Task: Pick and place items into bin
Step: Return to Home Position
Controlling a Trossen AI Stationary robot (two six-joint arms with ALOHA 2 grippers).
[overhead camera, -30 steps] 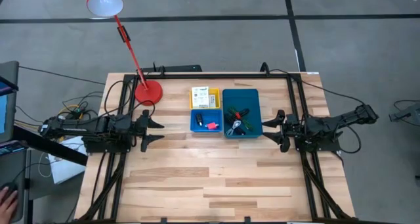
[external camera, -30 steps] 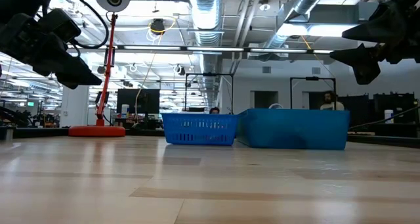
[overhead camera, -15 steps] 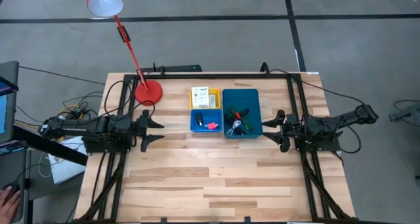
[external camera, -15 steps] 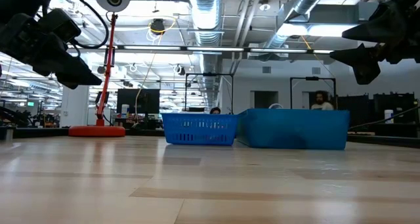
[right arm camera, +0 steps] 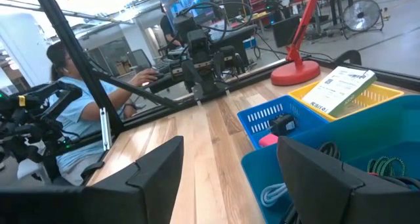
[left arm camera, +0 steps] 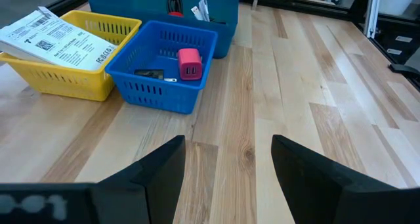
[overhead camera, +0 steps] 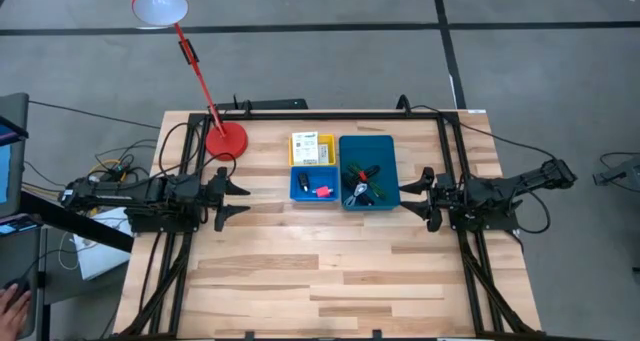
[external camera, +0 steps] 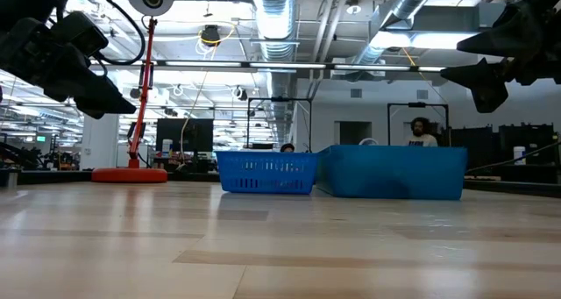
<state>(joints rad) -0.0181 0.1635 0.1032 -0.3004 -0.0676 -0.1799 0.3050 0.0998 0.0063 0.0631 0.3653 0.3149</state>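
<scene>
The bin (overhead camera: 368, 141) stands at the table's far middle: a large teal compartment, a small yellow one (overhead camera: 312, 138) and a small blue one (overhead camera: 313, 194). A white labelled flat box (left arm camera: 56, 35) rests across the yellow rim. A pink piece (left arm camera: 189, 62) and a black piece lie in the blue compartment. A green cord (right arm camera: 387, 165) and black-and-red bundled cables lie in the teal one. My left gripper (overhead camera: 233, 198) hovers open left of the bin. My right gripper (overhead camera: 417, 198) hovers open right of it. Both are empty.
A red desk lamp stands with its base (overhead camera: 226, 138) at the far left of the table, head (overhead camera: 160, 1) reaching beyond the far edge. Bare wood (overhead camera: 320, 271) spans the near half. A black frame (overhead camera: 455, 161) borders the table. People sit and stand in the room beyond.
</scene>
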